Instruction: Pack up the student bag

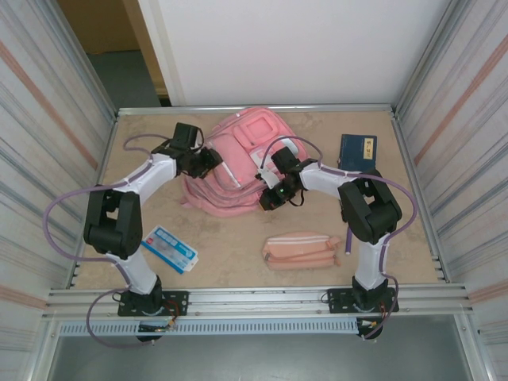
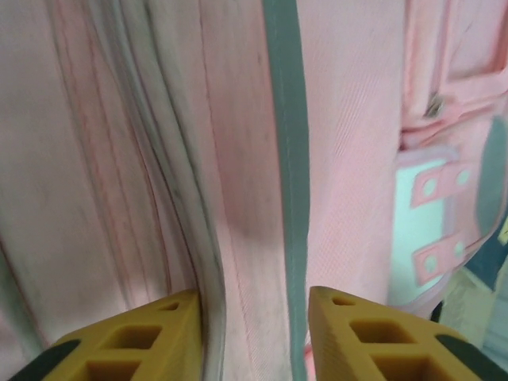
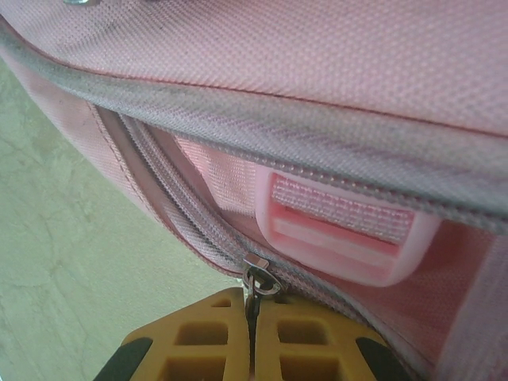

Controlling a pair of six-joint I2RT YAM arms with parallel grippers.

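The pink student bag (image 1: 238,159) lies flat at the back middle of the table. My left gripper (image 1: 208,161) sits at the bag's left side. In the left wrist view its yellow jaws (image 2: 254,333) stand apart over the bag's fabric (image 2: 349,119), with a piped seam running between them, and they are open. My right gripper (image 1: 270,197) is at the bag's lower right edge. In the right wrist view it (image 3: 252,305) is shut on the metal zipper pull (image 3: 254,278) of the bag (image 3: 317,48), just below a pink plastic buckle (image 3: 341,230).
A small pink pencil pouch (image 1: 302,248) lies near the front, right of centre. A blue and white packet (image 1: 169,248) rests at the front left beside the left arm. A dark blue book (image 1: 358,151) sits at the back right. Metal walls enclose the table.
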